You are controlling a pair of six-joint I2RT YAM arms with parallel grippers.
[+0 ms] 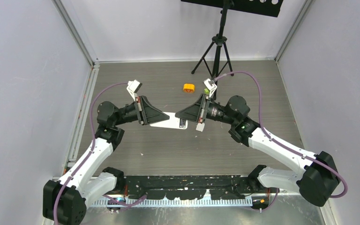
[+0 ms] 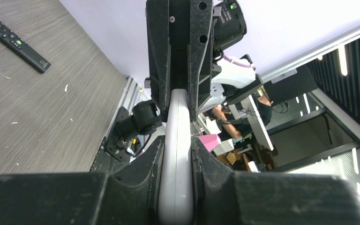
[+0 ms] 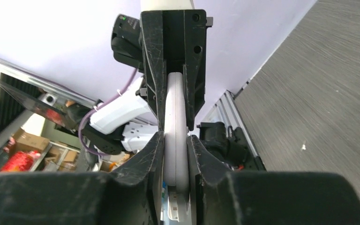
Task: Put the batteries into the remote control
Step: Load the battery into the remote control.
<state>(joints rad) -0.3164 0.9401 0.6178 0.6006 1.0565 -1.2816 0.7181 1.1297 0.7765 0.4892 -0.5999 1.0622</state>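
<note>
Left gripper (image 2: 176,147): jaws clamped tight on one end of the slim white plastic remote control (image 1: 171,123), fingers pressing both flat faces.

Right gripper (image 3: 175,140): closed on the opposite end of the same remote, pads against both faces. The remote's end sticks out a little past its fingertips on the wrist side.

The remote hangs between the two tools, which point at each other almost tip to tip. It is carried edge-on in both wrist views, above the grey wood-grain table (image 1: 136,150).

An orange round block (image 1: 188,87) sits on the table just beyond the right gripper. A lime green block (image 1: 206,90) shows right at that wrist, mostly hidden.

A long black button remote (image 2: 14,40) lies flat on the table, off to the right gripper's side.

A black tripod (image 1: 218,47) stands far beyond both tools.
</note>
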